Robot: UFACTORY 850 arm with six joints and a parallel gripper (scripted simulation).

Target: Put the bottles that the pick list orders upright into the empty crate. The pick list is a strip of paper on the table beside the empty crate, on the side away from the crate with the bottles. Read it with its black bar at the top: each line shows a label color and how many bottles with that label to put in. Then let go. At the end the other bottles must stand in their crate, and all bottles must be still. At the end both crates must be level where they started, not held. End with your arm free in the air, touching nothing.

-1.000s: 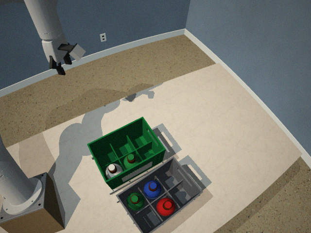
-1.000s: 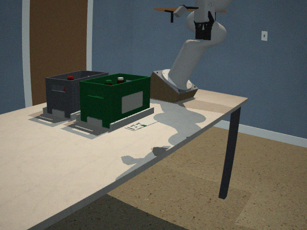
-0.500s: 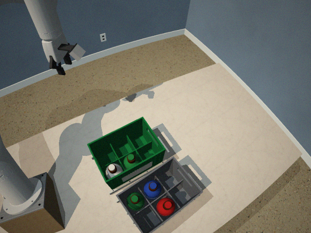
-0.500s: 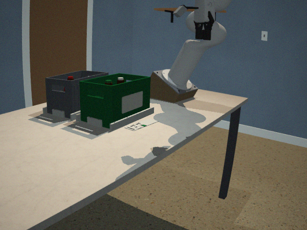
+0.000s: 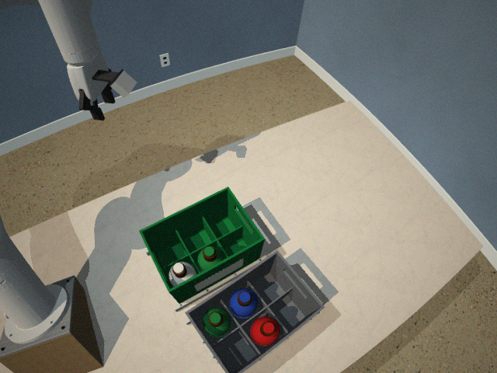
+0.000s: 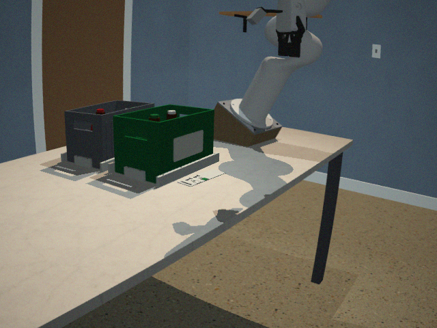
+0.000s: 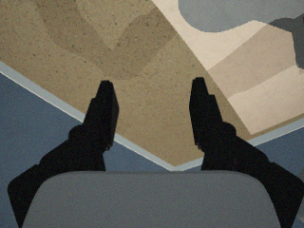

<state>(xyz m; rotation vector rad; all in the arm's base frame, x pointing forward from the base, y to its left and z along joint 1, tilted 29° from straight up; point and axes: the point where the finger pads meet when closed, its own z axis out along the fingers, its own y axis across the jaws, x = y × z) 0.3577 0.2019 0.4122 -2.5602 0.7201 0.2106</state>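
Observation:
My gripper (image 5: 102,106) (image 6: 289,55) (image 7: 153,93) is open and empty, high off the crates. The green crate (image 5: 253,253) (image 6: 141,152) holds a white-capped bottle (image 5: 178,270) (image 6: 171,113) and a green-capped bottle (image 5: 209,253) (image 6: 153,117) in its row toward the grey crate. The grey crate (image 5: 314,298) (image 6: 79,146) holds a dark green bottle (image 5: 217,322), a blue bottle (image 5: 244,304) and a red bottle (image 5: 265,331). All look upright; both crates look level. The pick list (image 6: 213,173) lies beside the green crate. It shows a green mark, but its text is too small to read.
Low rails (image 6: 190,169) run along the crates. The robot's base block (image 5: 86,321) (image 6: 229,127) stands near one end of the crates. The tabletop edge (image 6: 106,296) runs well away from the pick list. The arm's shadow falls across the table.

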